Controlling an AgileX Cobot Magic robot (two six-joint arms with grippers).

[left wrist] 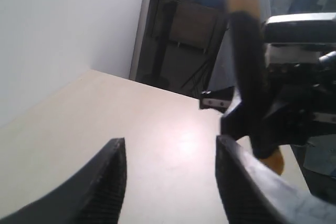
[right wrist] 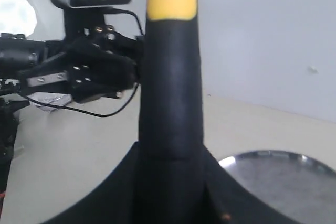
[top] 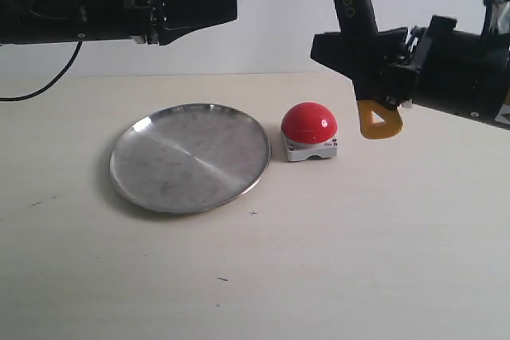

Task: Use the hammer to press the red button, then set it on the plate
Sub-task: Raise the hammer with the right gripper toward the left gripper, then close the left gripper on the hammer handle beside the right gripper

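The wide round silver-grey metal plate (top: 190,157) is dully shiny, scuffed and streaked. The red dome button (top: 309,122) is glossy plastic on a matt grey base (top: 310,149). The yellow-and-black hammer handle (top: 355,5) looks matt, as does the smooth pale tabletop (top: 358,236).

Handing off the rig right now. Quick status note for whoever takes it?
Left gripper: open, empty, raised.
Right gripper: fingers shut on the hammer handle; hammer upright in the air, loop end down, beside the red button.
The plate: empty, left of the button.
Done: hammer picked up. Pressed yet? Cannot tell.
To do: press button, put hammer on plate.
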